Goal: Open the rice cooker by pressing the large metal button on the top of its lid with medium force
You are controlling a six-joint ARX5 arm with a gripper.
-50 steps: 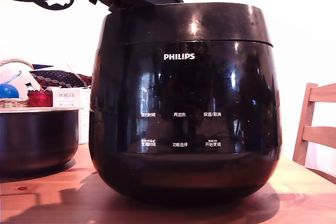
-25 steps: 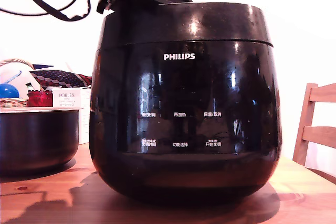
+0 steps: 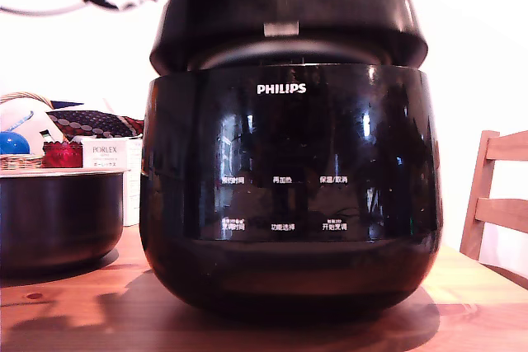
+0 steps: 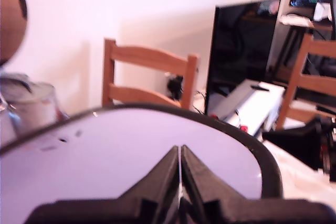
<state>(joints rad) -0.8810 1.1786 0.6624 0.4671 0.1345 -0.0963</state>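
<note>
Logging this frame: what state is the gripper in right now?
Gripper: closed, jaws pressed together, holding nothing, over the lid of the rice cooker.

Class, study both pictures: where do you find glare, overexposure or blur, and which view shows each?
Exterior view: background blown out white; bright glints on the glossy black rice cooker; raised black lid slightly blurred. Wrist view: shut black gripper soft, lid's top washed pale by glare.

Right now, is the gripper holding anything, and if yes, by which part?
Nothing is held: the gripper has its black fingers closed together, empty, above the glossy lid.
</note>
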